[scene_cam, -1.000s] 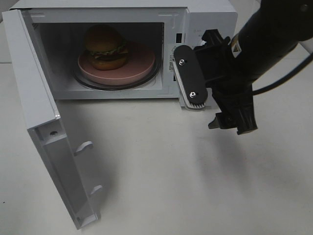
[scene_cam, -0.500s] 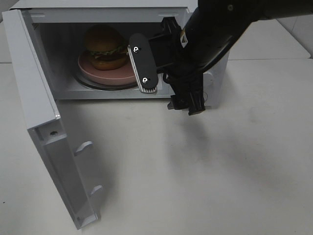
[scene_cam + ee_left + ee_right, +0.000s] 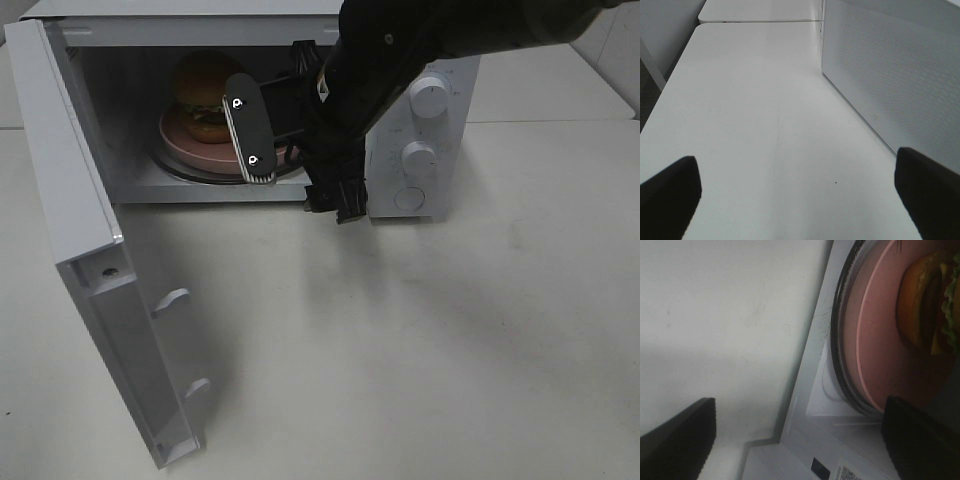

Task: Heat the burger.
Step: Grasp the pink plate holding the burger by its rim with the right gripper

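While the burger (image 3: 203, 88) stands upright, dome up, right tool (image 3: 303, 195) and left tool (image 3: 799, 197) gape wide.

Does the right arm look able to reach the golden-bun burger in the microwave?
Likely yes: the white microwave door stands wide open, and the open right claw sits at the cavity mouth, facing the round pink plate.

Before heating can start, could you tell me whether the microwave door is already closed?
No, the microwave door stands swung wide open, leaving the burger visible inside.
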